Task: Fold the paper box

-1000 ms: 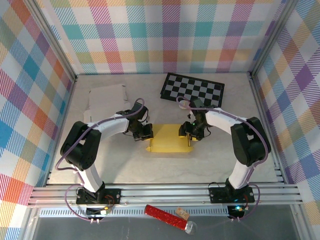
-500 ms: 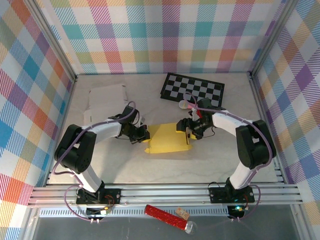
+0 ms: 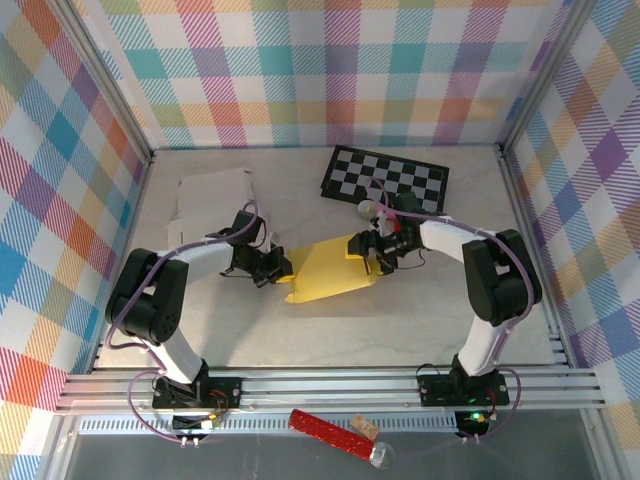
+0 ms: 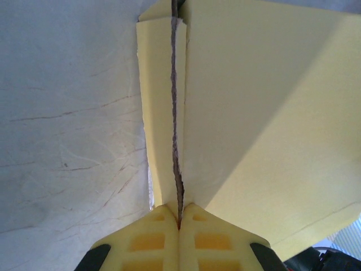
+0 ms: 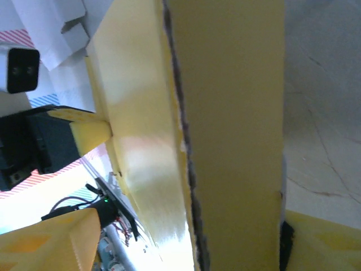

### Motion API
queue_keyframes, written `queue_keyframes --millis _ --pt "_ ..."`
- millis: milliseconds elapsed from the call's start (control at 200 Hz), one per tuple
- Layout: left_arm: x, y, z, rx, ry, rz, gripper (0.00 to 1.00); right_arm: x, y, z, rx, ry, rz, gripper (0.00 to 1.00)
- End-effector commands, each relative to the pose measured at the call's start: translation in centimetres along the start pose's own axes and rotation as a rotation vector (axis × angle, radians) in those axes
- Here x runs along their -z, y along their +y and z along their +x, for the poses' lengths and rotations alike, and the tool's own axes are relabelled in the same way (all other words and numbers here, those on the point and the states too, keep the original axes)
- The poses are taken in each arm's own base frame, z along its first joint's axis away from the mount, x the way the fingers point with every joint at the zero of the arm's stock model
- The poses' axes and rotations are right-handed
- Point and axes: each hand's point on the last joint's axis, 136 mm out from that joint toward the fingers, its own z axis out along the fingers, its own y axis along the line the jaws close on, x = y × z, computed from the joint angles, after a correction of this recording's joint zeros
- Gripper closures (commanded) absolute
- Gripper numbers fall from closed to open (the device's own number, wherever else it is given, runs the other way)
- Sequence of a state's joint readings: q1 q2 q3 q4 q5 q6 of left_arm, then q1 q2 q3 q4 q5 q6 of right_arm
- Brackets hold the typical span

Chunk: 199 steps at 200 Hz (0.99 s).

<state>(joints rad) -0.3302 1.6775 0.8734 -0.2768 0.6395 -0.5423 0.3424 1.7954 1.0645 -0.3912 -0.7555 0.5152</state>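
The yellow paper box (image 3: pixel 328 272) lies partly folded in the middle of the table, skewed, with its right end further back. My left gripper (image 3: pixel 279 267) is shut on its left edge. In the left wrist view the fingertips (image 4: pixel 179 217) pinch a double layer of the box (image 4: pixel 259 113) along a torn-looking seam. My right gripper (image 3: pixel 372 250) is at the box's right end. In the right wrist view its jaws (image 5: pixel 189 243) stand wide, straddling an upright panel of the box (image 5: pixel 231 113). There is a gap beside the left finger (image 5: pixel 53 243), and the right finger (image 5: pixel 324 240) is close to the panel.
A black-and-white checkered board (image 3: pixel 385 180) lies at the back, just behind the right gripper. A flat white cardboard sheet (image 3: pixel 213 195) lies at the back left. Plaid walls enclose three sides. A red stick (image 3: pixel 330 432) lies in front of the arm bases.
The box has been pulled left and turned, its right end swinging toward the back. My left gripper drew back to the left, still pinching. My right gripper moved toward the checkered board.
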Motion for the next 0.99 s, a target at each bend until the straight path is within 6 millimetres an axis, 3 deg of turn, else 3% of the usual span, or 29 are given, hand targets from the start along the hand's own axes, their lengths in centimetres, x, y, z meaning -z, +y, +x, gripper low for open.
queue_keyframes --millis 0,110,355,515,630,715,825,990 --pt "0.3 -1.1 -0.3 0.003 -0.004 0.051 1.00 0.1 2.6 -0.5 0.004 0.016 -0.115 0.30" --pt "0.6 -1.7 -0.8 0.003 -0.016 0.066 0.96 0.2 2.7 -0.3 -0.016 0.012 -0.123 0.35" --pt "1.9 -3.4 -1.8 -0.026 -0.062 0.087 0.73 0.4 3.0 -0.4 -0.119 0.000 -0.135 0.49" --pt "4.4 -4.7 -2.6 -0.095 -0.149 0.048 0.64 0.7 3.0 -0.3 -0.194 0.024 -0.103 0.58" --pt "7.1 -6.5 -2.8 -0.264 -0.251 -0.022 0.62 1.4 3.3 -0.3 -0.242 0.028 -0.093 0.62" --pt "8.3 -8.5 -1.5 -0.498 -0.294 -0.066 0.62 2.0 3.1 -0.2 -0.305 0.036 -0.096 0.65" --pt "8.4 -11.1 1.9 -0.879 -0.307 -0.099 0.62 2.7 2.8 0.0 -0.410 0.071 -0.111 0.66" --pt "7.7 -12.2 5.9 -1.225 -0.233 -0.164 0.56 3.6 3.4 0.2 -0.504 0.114 -0.131 0.67"
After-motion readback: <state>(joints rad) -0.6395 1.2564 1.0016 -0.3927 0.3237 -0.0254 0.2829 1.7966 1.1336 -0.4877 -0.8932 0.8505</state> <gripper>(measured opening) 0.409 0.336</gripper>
